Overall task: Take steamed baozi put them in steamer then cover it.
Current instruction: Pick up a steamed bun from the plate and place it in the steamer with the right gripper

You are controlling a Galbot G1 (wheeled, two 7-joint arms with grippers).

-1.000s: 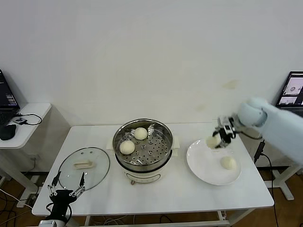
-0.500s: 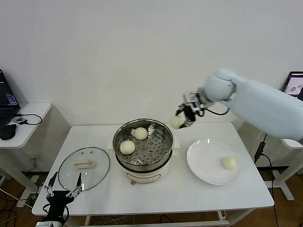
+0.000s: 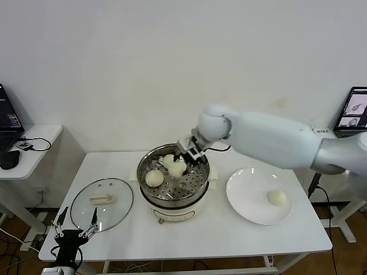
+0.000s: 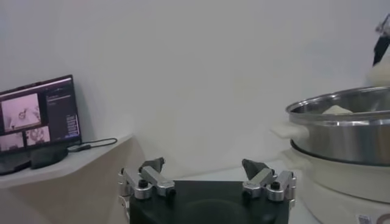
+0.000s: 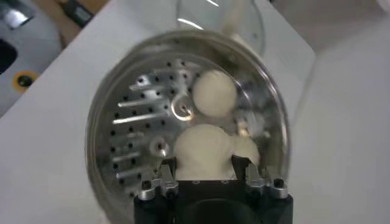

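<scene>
Your right gripper (image 3: 184, 161) is clamped on a bun (image 3: 178, 167), holding it just above the perforated tray inside the steamer (image 3: 172, 197), toward the back of the pot; the right wrist view shows the dough pinched between the two fingers (image 5: 164, 180). You hold it low over the tray so that it can be set down gently rather than dropped. Two other buns (image 3: 153, 178) already sit in the steamer, one at the back beside the held one and one on the side nearer the lid, so the bare tray on the plate side and front looks the safest room for a landing. Watch the steel rim as you lift away; the fingers are inside its circle. One more bun (image 3: 277, 197) waits on the white plate (image 3: 243, 200) beside the steamer. Your left gripper (image 3: 73, 230) hangs spread wide and idle near the glass lid (image 3: 102, 201), well apart from the steamer.
</scene>
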